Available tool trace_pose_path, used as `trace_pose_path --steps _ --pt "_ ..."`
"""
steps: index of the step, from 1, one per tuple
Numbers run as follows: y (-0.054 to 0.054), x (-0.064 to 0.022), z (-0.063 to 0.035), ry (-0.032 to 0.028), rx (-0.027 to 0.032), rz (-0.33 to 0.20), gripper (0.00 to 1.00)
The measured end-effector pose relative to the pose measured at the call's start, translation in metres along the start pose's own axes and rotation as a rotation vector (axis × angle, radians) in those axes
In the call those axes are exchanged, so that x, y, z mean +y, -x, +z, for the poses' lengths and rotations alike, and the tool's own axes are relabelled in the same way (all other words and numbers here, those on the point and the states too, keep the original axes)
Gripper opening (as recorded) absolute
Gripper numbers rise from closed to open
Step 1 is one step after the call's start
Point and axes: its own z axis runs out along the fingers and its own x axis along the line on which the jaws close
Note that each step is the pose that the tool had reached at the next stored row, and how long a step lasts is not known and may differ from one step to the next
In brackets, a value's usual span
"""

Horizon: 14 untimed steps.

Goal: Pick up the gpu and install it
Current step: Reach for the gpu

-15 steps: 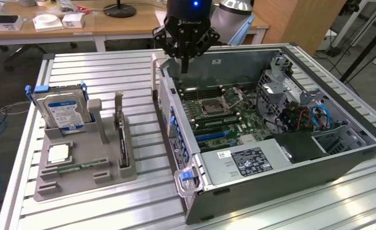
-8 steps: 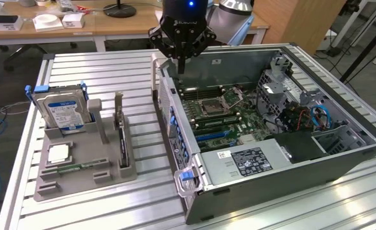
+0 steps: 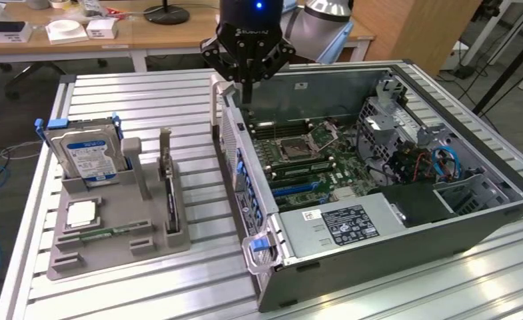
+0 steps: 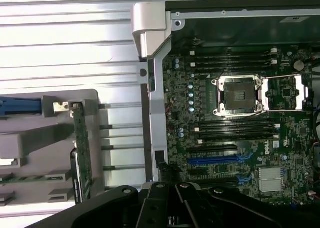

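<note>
Slatted table [image 3: 136, 100]: gpu [image 3: 171, 203] upright in holder [image 3: 110, 248]; jaws closed above case [image 3: 421, 230].

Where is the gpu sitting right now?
The gpu stands on edge in the grey holder on the exterior view's left, between the hard drive and the open computer case.

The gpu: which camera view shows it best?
The exterior view: the gpu stands on edge in the grey holder, seen whole, bracket included. The wrist view gives just its top edge, a narrow strip.
</note>
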Motion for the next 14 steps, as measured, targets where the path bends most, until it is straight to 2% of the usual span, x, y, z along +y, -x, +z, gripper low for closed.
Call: trace_pose_path --steps 14 --pt "-0.014 -0.0041 -0.0005 0.0000 0.0000 0.000 0.11"
